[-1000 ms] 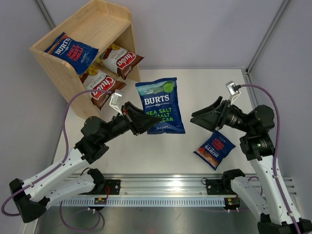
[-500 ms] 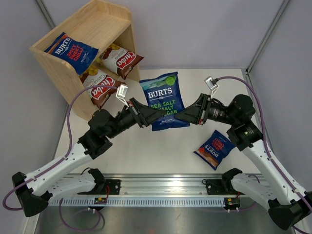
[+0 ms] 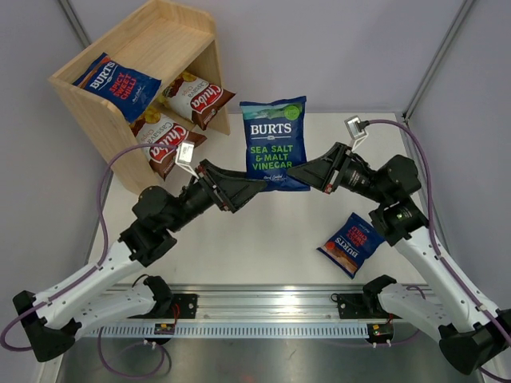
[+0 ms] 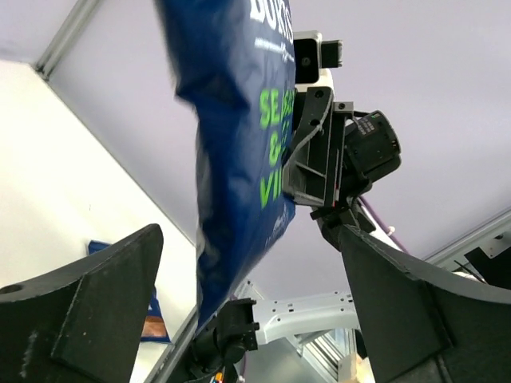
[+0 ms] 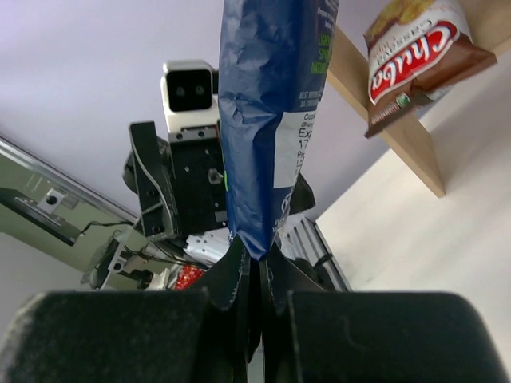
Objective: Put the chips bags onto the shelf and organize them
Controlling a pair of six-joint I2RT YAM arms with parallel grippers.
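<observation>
One cam, R wrist, shows right claw pinching sea-salt bag.

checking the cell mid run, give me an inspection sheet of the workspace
surface: white table, red-label Burts bag lying near the right arm
job's things: shelf holds a spicy chilli Burts bag and two Chuba bags; sea salt Burts bag held upright off the table
clutter: nothing seen
grippers: right gripper shut on the sea salt Burts bag's bottom edge; left gripper open, not gripping
cables: purple cables loop from each wrist
surroundings: grey walls, metal rail at near edge
</observation>
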